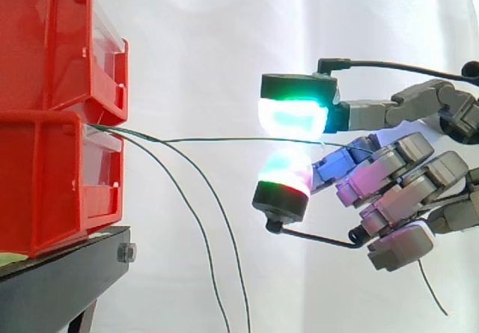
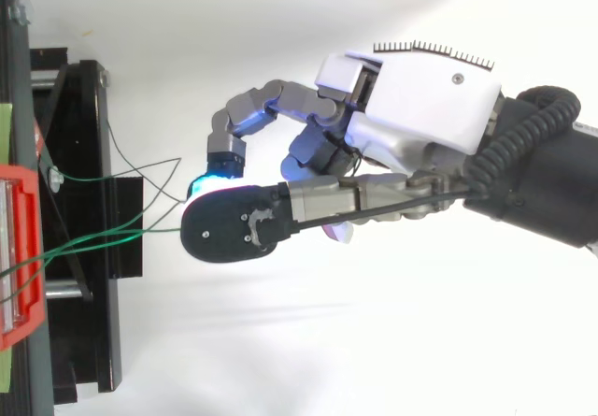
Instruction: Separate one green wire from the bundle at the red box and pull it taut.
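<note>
One green wire [image 1: 209,139] runs almost straight and level from the front of the lower red box [image 1: 52,183] to my hand [image 1: 404,168]. Two glowing fingertips [image 1: 293,116] meet on it, one above and one below, so the hand is shut on that wire. Seen from above, the same wire [image 2: 103,239] leaves the red box [image 2: 19,248] and ends under the black back of a fingertip of the hand [image 2: 420,107]. The other green wires [image 1: 187,209] hang slack from the box and droop downward. The remaining fingers are curled behind the pinch.
A second red box [image 1: 45,41] is stacked on the lower one, both on a black stand [image 1: 60,288]. Slack wire loops [image 2: 140,168] lie between the stand and my fingertips. A white curtain is behind everything.
</note>
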You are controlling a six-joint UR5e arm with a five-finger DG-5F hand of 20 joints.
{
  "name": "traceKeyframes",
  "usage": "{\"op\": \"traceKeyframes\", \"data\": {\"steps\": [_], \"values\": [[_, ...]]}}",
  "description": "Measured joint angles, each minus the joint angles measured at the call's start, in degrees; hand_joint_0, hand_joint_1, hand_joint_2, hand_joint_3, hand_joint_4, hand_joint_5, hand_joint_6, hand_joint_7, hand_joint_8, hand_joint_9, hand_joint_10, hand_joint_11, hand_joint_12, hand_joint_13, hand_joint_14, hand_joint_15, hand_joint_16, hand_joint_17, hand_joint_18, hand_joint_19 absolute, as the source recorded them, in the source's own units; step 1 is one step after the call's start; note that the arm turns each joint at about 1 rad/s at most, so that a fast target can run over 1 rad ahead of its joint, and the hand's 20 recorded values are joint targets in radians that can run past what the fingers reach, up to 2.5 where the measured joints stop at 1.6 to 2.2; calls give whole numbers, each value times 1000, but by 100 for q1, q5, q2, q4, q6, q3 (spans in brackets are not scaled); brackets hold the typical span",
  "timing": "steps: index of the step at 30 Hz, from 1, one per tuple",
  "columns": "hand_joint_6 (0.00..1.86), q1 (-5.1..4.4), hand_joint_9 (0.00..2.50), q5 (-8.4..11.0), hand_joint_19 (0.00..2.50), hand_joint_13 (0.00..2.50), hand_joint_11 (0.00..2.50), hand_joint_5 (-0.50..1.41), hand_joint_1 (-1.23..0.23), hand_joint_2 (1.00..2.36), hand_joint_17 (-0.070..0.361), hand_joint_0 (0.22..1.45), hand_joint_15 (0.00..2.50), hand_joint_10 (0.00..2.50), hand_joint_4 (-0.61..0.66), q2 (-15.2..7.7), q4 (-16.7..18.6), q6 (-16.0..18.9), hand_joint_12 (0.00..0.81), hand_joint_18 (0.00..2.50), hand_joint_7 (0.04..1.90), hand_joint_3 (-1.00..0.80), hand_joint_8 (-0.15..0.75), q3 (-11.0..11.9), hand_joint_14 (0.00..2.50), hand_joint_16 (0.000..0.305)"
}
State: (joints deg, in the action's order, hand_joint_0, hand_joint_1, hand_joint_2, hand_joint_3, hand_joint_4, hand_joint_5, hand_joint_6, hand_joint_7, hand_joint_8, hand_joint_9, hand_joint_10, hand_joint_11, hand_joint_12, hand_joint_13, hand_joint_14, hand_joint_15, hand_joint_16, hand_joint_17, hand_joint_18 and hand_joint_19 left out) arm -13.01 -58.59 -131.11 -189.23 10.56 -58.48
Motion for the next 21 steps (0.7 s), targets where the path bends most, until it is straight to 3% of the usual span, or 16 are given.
{"op": "traceKeyframes", "data": {"steps": [12,21], "values": [[922,2,1238,-3,1260,1285,1213,-171,-712,1019,117,637,800,1556,110,5,-76,7,338,1240,1071,-247,262,221,2348,52],[911,3,1263,-3,1246,1288,1239,-168,-585,1003,123,571,790,1497,164,4,-83,7,347,1240,1042,-463,268,230,2349,54]]}}
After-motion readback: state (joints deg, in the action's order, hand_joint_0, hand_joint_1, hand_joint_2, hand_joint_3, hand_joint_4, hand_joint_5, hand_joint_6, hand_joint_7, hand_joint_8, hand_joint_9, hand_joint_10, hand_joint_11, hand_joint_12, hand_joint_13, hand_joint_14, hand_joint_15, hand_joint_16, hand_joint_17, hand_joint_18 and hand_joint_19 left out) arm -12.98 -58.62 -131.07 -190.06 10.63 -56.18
